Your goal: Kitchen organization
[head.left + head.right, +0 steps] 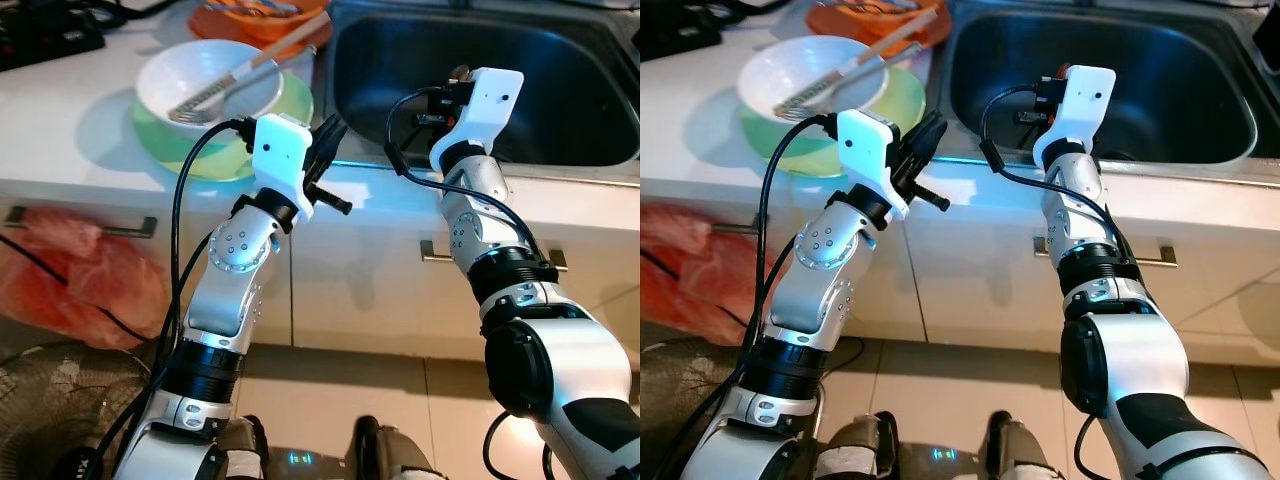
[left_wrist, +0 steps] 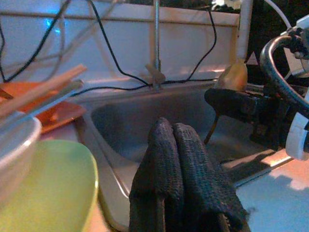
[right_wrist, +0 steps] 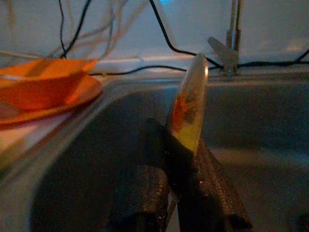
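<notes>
While the right gripper (image 3: 176, 193) hangs over the sink (image 1: 560, 100), its fingers are clamped on a spoon (image 3: 190, 104) whose bowl stands up past them. Beside the sink's rim, the left gripper (image 2: 186, 174) has its fingers pressed together on nothing. On the bench (image 1: 60, 130) sits a white bowl (image 1: 205, 80) on a green plate (image 1: 220, 150), with an orange dish (image 1: 270, 25) behind.
</notes>
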### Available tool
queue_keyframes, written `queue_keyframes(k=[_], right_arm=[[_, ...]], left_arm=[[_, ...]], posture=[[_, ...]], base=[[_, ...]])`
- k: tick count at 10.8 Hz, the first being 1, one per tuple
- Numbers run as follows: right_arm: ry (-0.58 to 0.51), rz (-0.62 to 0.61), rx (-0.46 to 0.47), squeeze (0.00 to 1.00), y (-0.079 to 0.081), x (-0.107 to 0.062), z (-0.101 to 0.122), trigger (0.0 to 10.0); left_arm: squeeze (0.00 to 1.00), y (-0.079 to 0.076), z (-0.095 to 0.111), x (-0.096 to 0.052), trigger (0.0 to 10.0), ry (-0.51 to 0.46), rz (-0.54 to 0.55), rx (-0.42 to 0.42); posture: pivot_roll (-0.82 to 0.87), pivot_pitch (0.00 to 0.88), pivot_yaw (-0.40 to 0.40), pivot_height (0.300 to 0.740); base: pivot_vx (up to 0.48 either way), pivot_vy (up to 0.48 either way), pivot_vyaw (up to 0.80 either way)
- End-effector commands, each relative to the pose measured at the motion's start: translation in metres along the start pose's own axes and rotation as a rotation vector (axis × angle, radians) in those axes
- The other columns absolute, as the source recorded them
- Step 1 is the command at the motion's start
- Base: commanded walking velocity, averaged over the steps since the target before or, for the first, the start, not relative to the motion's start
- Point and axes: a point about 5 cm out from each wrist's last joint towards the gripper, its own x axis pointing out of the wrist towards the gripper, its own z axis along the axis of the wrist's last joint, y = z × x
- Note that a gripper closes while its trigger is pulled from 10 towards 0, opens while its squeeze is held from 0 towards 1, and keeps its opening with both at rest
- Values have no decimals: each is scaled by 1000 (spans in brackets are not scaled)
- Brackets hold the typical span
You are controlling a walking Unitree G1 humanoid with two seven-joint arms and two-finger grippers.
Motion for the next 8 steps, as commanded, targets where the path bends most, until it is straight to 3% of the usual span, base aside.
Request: queue_keyframes(k=[1,4,8], right_arm=[[-38,-9,16,0,-1,1,6,10000],[-81,-11,25,0,-3,4,16,10000],[-52,-9,8,0,-3,3,10,10000]], left_arm=[[0,-1,1,1,10000,-11,-10,1],[0,1,2,7,10000,-24,-6,2],[0,2,-3,8,10000,-19,11,-10]], posture=[[207,86,-25,740],[209,70,-35,740],[196,69,-44,740]], base=[[0,0,0],[0,0,0],[0,0,0]])
